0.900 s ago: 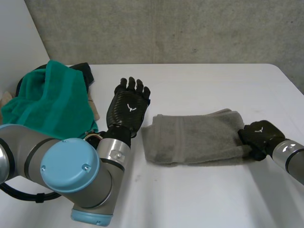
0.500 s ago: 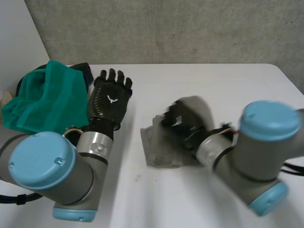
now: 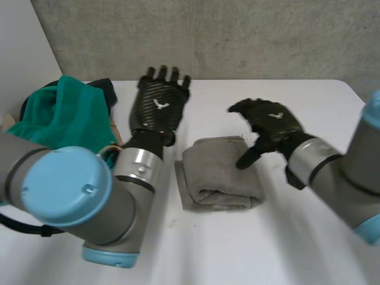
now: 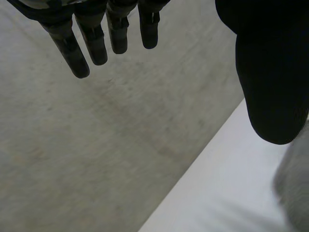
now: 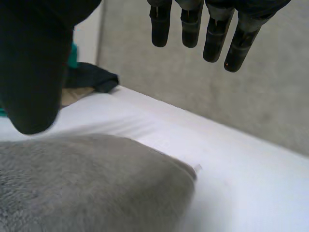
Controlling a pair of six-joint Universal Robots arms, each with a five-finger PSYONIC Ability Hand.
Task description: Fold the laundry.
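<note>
Grey towel (image 3: pixel 221 175) folded compact, flat at middle of white table (image 3: pixel 237 255). Right hand (image 3: pixel 270 122) above towel's far right part, fingers spread and straight, thumb angled down toward cloth, contact unclear. Left hand (image 3: pixel 159 107) just left of towel, raised, fingers straight, empty. Teal cloth (image 3: pixel 59 122) heaped at table's left.

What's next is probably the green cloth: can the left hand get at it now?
Probably yes: the left hand, open and empty, is beside the green cloth; the grey towel and right hand are on its other side.
</note>
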